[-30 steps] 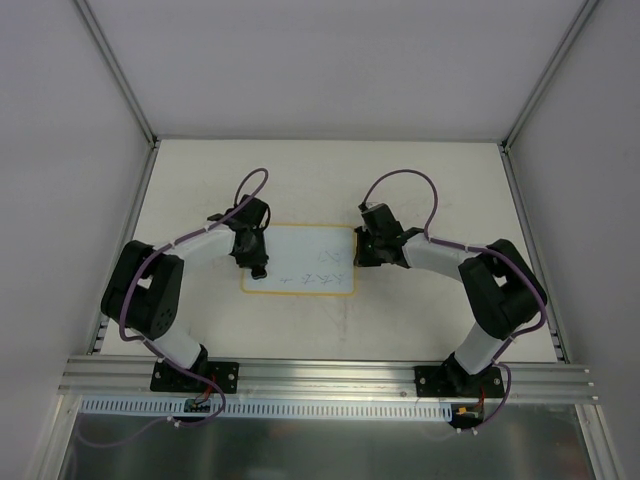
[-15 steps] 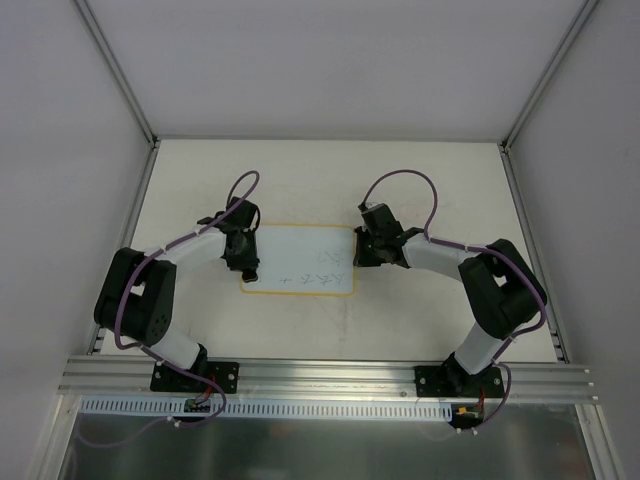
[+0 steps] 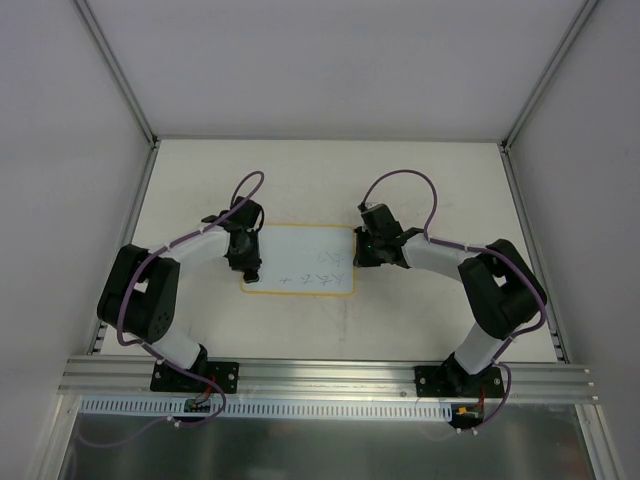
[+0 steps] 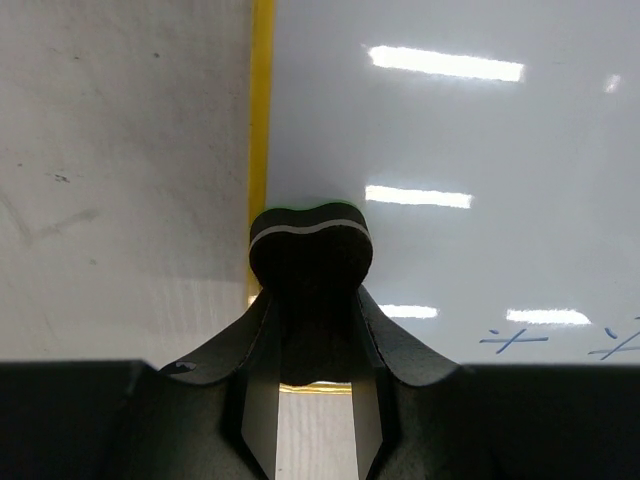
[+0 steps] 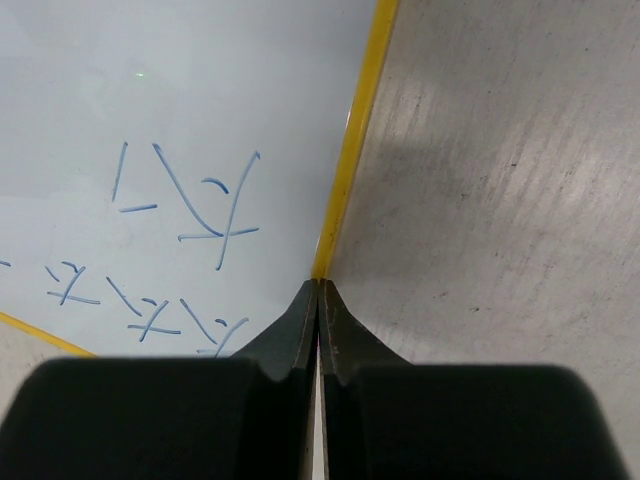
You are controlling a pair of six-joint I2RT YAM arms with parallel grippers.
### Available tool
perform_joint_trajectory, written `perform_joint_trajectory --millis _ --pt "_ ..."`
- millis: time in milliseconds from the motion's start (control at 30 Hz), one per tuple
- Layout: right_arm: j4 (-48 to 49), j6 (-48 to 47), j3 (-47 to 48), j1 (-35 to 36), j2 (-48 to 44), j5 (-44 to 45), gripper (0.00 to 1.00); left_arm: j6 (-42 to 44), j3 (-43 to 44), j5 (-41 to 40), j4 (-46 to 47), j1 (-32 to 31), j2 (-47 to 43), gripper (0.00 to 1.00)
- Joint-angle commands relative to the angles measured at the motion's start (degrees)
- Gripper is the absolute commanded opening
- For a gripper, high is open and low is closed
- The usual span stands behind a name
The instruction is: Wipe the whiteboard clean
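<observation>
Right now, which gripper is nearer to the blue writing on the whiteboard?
Right. The right gripper sits shut at the right border of the whiteboard, just beside the blue writing. The left gripper, holding the black eraser, is at the opposite, left edge.

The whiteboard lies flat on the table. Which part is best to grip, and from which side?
Probably the whiteboard by its right edge, coming low from the right: it lies flat and thin, so only the rim gives the jaws something to close over.
</observation>
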Motion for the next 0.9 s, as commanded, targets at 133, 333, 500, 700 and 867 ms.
perform_joint_trajectory --millis 133,333,500,700,867 --pt "-4.16 -0.33 -0.86 1.32 2.2 0.85 0.0 -6.57 0.63 7.61 -2.47 -10.26 10.43 0.0" --pt "-3.99 -0.07 -1.12 1.41 1.93 1.21 0.0 -9.39 5.98 11.47 -2.29 -18.95 16.24 0.0" --pt "-3.63 0.11 -1.56 1.41 1.84 1.73 0.0 -10.1 14.76 13.94 -2.29 -22.13 19.84 0.0" --pt "-3.46 0.37 -1.91 1.41 1.84 1.73 0.0 -10.62 17.33 10.09 -2.64 -21.35 16.96 0.0" --pt "-3.37 -0.07 -2.09 1.49 1.58 1.73 0.0 -11.06 9.52 6.56 -3.26 -16.52 10.19 0.0"
